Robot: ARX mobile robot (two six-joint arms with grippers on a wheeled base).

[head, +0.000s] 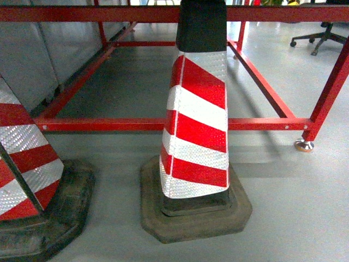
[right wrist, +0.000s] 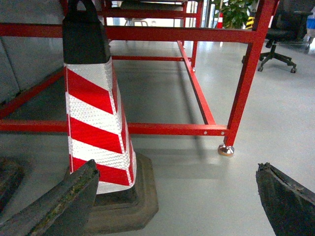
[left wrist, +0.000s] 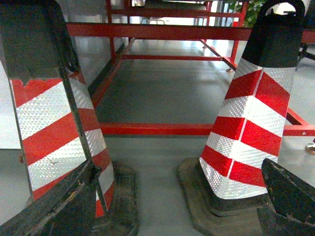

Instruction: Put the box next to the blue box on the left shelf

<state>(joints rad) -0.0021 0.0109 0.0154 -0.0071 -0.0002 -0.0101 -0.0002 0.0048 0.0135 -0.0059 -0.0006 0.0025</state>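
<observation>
The left pincer point(left wrist: 179, 206) stood wide open and empty, its two dark, worn fingers point(left wrist: 59, 206) showing only at the lower corners of the left wrist view. The right pincer point(right wrist: 177, 201) was likewise spread wide with nothing between its fingers point(right wrist: 288, 199). Neither pincer showed in the head view.

Beyond the left pincer, at about 11 o'clock, rose a red-and-white striped traffic cone point(left wrist: 59, 128), and at 1 o'clock a second traffic cone point(head: 196, 125) stood upright on its dark rubber base point(head: 193, 218). From the right pincer this second cone lay at 10 o'clock. Behind both cones ran a red steel frame point(head: 136, 124) on the grey floor point(head: 294, 207), one foot pad point(right wrist: 226, 150) at 1 o'clock of the right pincer. An office chair point(right wrist: 278, 44) stood farther off, perhaps beside a potted plant point(right wrist: 235, 12). Neither the box nor the blue box appeared in any view.
</observation>
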